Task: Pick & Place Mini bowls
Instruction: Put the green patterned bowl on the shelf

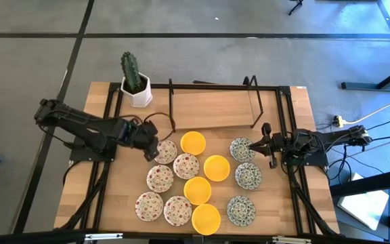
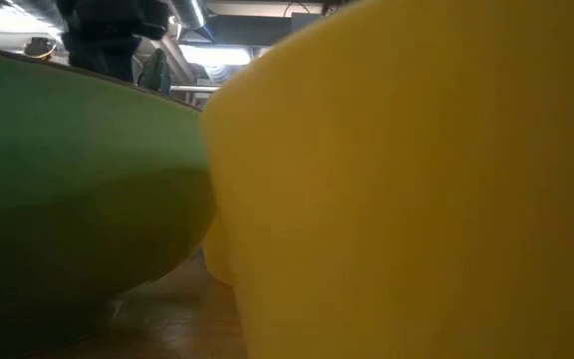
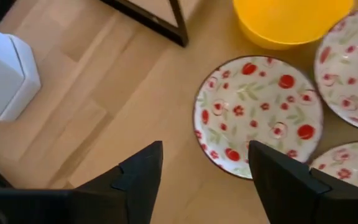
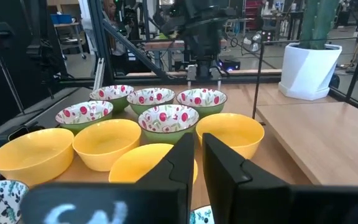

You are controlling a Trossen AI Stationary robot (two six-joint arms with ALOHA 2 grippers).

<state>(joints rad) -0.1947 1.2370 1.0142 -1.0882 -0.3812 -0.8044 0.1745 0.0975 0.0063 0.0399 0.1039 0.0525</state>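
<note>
Several mini bowls stand upright on their bases on the wooden table (image 1: 114, 196): yellow ones (image 1: 217, 167), red-floral ones (image 1: 186, 165) and green-grey ones (image 1: 248, 175). My left gripper (image 1: 153, 146) hangs open, pointing steeply down, over the near-left rim of the far red-floral bowl (image 3: 258, 115). One finger stands beside the bowl and the other above its rim, touching nothing. My right gripper (image 4: 197, 155) waits shut and level at the table's right, beside a green-grey bowl (image 1: 242, 148).
A white hexagonal pot with a cactus (image 1: 135, 85) stands at the far left. A black-framed wooden rack (image 1: 212, 108) spans the far side. In the low view a yellow bowl (image 2: 417, 179) and a green bowl wall (image 2: 68, 189) block nearly everything.
</note>
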